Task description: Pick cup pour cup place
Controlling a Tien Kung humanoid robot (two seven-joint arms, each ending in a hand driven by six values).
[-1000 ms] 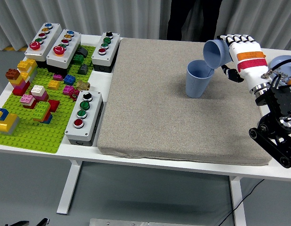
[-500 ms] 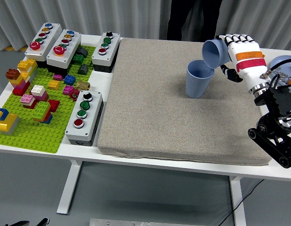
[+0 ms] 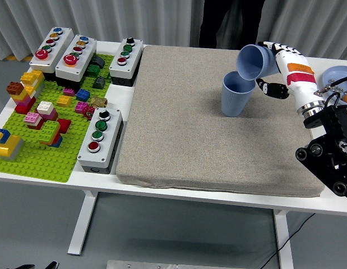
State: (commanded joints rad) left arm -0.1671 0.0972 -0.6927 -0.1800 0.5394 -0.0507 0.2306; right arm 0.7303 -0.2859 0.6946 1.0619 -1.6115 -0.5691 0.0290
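White table (image 3: pixel 179 193), most of it covered by a grey mat (image 3: pixel 212 123). Left of the mat: green brick baseplate (image 3: pixel 36 151) loaded with coloured bricks, plus four grey button boxes; three along the far edge, one (image 3: pixel 100 139) at the mat's near-left side. Person in dark clothes (image 3: pixel 229 22) stands at the far side, hands not visible. Right arm (image 3: pixel 327 145) comes in from the right edge, black linkage low, white forearm up top. Right hand (image 3: pixel 282 64) has fingers wrapped round a blue cup (image 3: pixel 254 60), held tipped on its side, mouth facing left and down. That cup's rim sits just above the rim of a second blue cup (image 3: pixel 236 94), which stands upright on the mat's far-right area. Can't tell if the two rims touch. Blue plate (image 3: pixel 337 73) partly visible at the right edge behind the wrist. Left hand just visible, black tips at the bottom-left edge.
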